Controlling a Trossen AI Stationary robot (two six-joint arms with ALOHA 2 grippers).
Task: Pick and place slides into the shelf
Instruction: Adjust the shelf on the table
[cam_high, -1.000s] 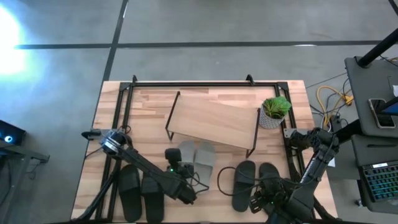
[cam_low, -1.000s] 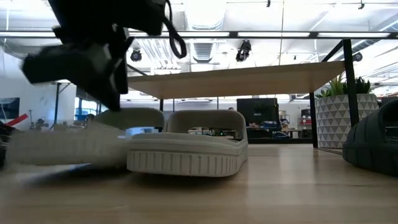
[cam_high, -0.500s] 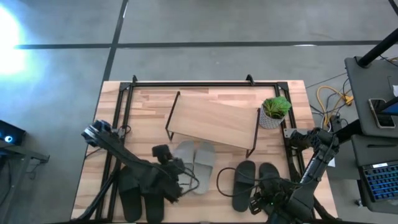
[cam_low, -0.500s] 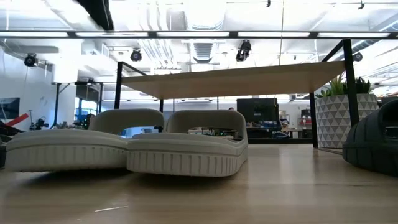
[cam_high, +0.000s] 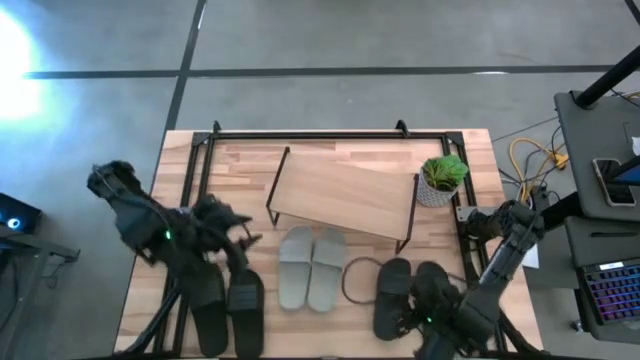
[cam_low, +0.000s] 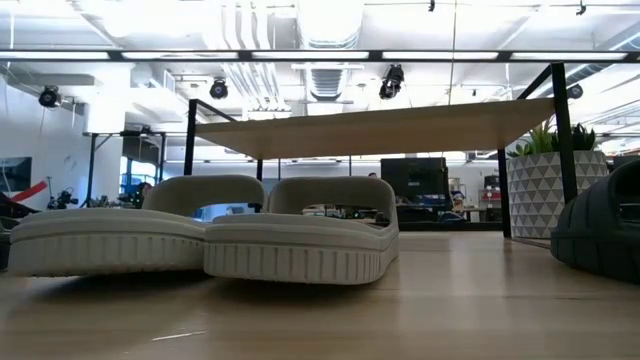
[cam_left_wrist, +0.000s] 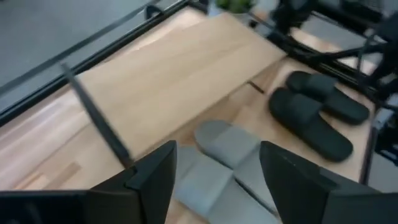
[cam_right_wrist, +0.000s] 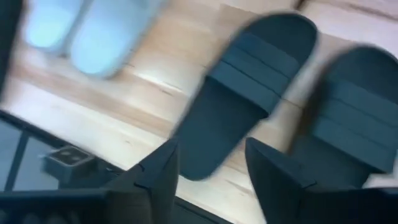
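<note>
Six slides lie on the tabletop (cam_high: 180, 160) in three pairs, seen from above. Grey pair (cam_high: 311, 266): at the centre, side by side and touching, toes toward the shelf (cam_high: 345, 195), which stands just beyond them at 12 o'clock. In the low view the grey pair (cam_low: 210, 240) sits in front of the shelf (cam_low: 380, 128), outside its legs. Black pair, left (cam_high: 227, 305): at 8 o'clock from the grey pair, near the front edge. Black pair, right (cam_high: 412, 290): at 4 o'clock from the grey pair, with a dark cable looping beside it.

Left end effector (cam_high: 240, 228): raised at 9 o'clock from the grey pair, above the left part of the tabletop. Its own camera shows both fingers (cam_left_wrist: 155, 180) spread wide apart with nothing between them; the grey pair (cam_left_wrist: 227, 165), the shelf board (cam_left_wrist: 168, 81) and the right black pair (cam_left_wrist: 317, 112) lie beyond, untouched.

Right end effector (cam_high: 425, 320): at the front edge, 5 o'clock from the grey pair, over the heel end of the right black pair. Its camera shows the fingers (cam_right_wrist: 161, 180) parted, framing one black slide (cam_right_wrist: 242, 93) below; no contact with it can be made out, and nothing is gripped.

Potted plant (cam_high: 440, 180): in a patterned white pot at 3 o'clock from the shelf, just beside its right leg.
</note>
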